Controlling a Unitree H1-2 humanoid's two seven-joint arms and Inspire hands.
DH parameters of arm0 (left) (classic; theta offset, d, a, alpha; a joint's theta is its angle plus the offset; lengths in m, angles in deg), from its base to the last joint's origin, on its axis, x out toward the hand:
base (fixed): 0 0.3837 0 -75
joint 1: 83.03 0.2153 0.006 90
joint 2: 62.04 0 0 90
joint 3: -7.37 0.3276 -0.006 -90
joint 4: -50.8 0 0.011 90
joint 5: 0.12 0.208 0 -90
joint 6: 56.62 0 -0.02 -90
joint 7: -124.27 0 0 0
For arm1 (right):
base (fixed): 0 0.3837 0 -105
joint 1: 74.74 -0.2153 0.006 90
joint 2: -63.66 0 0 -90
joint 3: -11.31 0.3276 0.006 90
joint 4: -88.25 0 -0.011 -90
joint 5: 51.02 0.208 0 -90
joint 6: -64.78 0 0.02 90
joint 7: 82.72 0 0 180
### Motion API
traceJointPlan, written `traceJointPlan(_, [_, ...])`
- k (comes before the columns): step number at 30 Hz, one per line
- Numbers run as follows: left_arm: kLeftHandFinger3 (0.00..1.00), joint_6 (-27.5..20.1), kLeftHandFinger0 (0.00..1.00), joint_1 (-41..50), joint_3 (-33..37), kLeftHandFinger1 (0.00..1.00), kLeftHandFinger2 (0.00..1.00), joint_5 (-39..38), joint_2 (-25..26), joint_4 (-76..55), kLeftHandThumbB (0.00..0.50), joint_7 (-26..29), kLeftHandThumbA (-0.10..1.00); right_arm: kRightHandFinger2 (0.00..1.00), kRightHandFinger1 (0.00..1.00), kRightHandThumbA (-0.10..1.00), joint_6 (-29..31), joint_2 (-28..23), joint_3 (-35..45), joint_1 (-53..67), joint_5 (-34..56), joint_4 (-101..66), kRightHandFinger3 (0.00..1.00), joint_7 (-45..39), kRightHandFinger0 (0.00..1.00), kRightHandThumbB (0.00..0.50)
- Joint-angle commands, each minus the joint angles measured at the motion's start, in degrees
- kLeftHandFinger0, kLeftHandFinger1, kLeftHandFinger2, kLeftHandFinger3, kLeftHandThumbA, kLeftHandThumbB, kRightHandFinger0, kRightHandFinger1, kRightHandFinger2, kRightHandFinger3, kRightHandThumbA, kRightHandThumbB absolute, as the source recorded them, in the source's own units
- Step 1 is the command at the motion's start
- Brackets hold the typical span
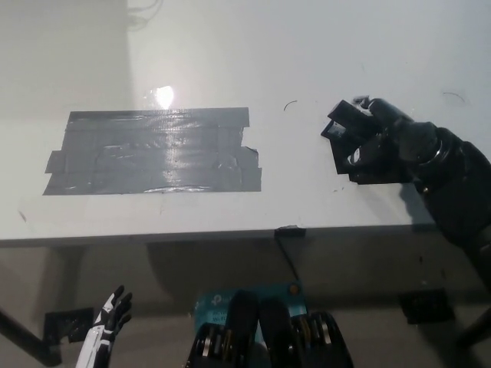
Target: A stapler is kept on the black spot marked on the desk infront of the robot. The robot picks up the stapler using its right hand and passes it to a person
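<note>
Now the step in hand looks like the grasp: the right hand (387, 138) lies over the stapler (347, 129), which sits on the black spot (368, 170) at the desk's (307, 199) right side. To do it well, I judge the fingers should wrap the stapler's body from both sides and close firmly before any lift, so it cannot twist or slide off the tape. From the head view, the black forearm comes in from the lower right, hand low on the desk, fingers curled about the stapler's near end; whether they grip it I cannot tell. Only the stapler's left end shows clear. Below the desk at lower left, the white left hand (103, 331) hangs idle, fingers spread.
</note>
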Motion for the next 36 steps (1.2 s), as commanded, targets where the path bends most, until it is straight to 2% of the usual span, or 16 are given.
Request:
traceJointPlan(1, [1.0,-2.0,1.0,-0.6,0.3,1.0,1.0,1.1,1.3,-1.4,0.5,0.2,1.0,0.0,0.0,0.73,-0.6,-0.9,-1.5,-1.3,-4.2,-1.9,0.3,1.4,0.0,0.054])
traceJointPlan(2, [1.0,-2.0,1.0,-0.8,0.3,1.0,1.0,1.1,1.3,-1.3,0.5,0.1,1.0,0.06,0.02,0.74,-0.5,-0.9,-1.3,-1.1,-4.5,-2.1,0.45,2.1,0.0,0.043])
traceJointPlan(3, [1.0,-1.7,1.0,-0.8,0.4,1.0,1.0,1.7,1.4,-1.4,0.5,0.3,1.0,0.18,0.14,0.76,0.6,-0.9,-1.2,-0.6,-4.9,-2.1,0.43,3.2,0.08,0.034])
traceJointPlan(7, [1.0,-1.0,1.0,-0.8,0.4,1.0,1.0,1.6,1.4,-1.9,0.5,0.1,1.0,0.25,0.26,0.8,-0.4,-0.8,-0.4,-0.2,-5.3,-2.9,0.4,3.5,0.22,0.034])
traceJointPlan(10, [1.0,-1.1,1.0,-0.9,0.3,1.0,1.0,1.9,1.3,-1.8,0.5,0.4,1.0,0.2,0.23,0.81,-0.3,-0.9,-0.1,0.1,-5.3,-3.2,0.35,3.3,0.17,0.027])
traceJointPlan(14, [1.0,-0.9,1.0,-0.9,0.2,1.0,1.0,1.8,1.3,-1.5,0.5,0.3,1.0,0.31,0.41,0.81,1.6,-1.6,1.1,0.6,-4.4,-3.1,0.53,3.3,0.41,0.03])
traceJointPlan(15, [1.0,-0.8,1.0,-1.0,0.3,1.0,1.0,1.7,1.3,-1.6,0.5,0.3,1.0,0.31,0.41,0.82,1.8,-1.7,1.3,0.6,-4.4,-3.0,0.51,3.2,0.4,0.03])
traceJointPlan(16, [1.0,-0.9,1.0,-1.1,0.3,1.0,1.0,1.7,1.3,-1.5,0.5,0.3,1.0,0.05,0.13,0.84,3.1,-1.9,2.4,0.8,-3.0,-2.7,0.14,2.9,0.14,0.026])
traceJointPlan(18, [1.0,-1.0,1.0,-1.2,0.4,1.0,1.0,1.8,1.4,-1.5,0.5,0.2,1.0,0.05,0.04,0.85,4.5,-2.0,4.4,1.0,-0.9,-2.7,0.09,2.1,0.01,0.025])
traceJointPlan(22, [1.0,-1.0,1.0,-1.4,0.4,1.0,1.0,1.8,1.3,-1.7,0.5,0.2,1.0,0.4,0.13,0.86,1.4,-1.4,12.5,-0.5,7.1,-1.4,0.08,-2.4,0.0,0.002])
traceJointPlan(23, [1.0,-1.2,1.0,-1.5,0.4,1.0,1.0,1.9,1.3,-1.6,0.5,0.2,1.0,0.38,0.1,0.86,1.1,-1.3,13.2,-0.6,7.6,-1.4,0.06,-2.9,0.0,0.001])
traceJointPlan(25, [1.0,-1.9,1.0,-2.1,0.5,1.0,1.0,1.8,1.4,-1.0,0.5,0.1,1.0,0.18,0.0,0.81,-2.3,0.0,22.1,-2.2,16.1,0.1,0.0,-5.4,0.0,0.0])
traceJointPlan(27, [1.0,-1.9,1.0,-2.3,0.6,1.0,1.0,2.2,1.5,-0.9,0.5,0.3,1.0,0.07,0.0,0.66,-2.7,1.4,30.6,-3.8,24.4,3.1,0.07,-5.4,0.0,0.027])
traceJointPlan(30, [1.0,-2.0,1.0,-2.6,0.7,1.0,1.0,2.3,1.5,-0.7,0.5,0.1,1.0,0.04,0.0,0.69,-2.8,1.6,36.2,-5.5,30.9,5.7,0.15,-6.9,0.0,0.072])
traceJointPlan(31, [1.0,-1.7,1.0,-2.7,0.8,1.0,1.0,2.1,1.5,-0.7,0.5,-0.1,1.0,0.0,0.0,0.83,-2.8,1.0,37.0,-6.3,32.3,6.8,0.02,-9.2,0.0,0.082])
traceJointPlan(36, [1.0,-1.6,1.0,-2.9,0.8,1.0,1.0,1.8,1.4,-0.8,0.5,-0.3,1.0,0.0,0.0,0.86,-2.8,0.8,40.1,-7.3,38.5,6.3,0.02,-12.2,0.0,0.034])
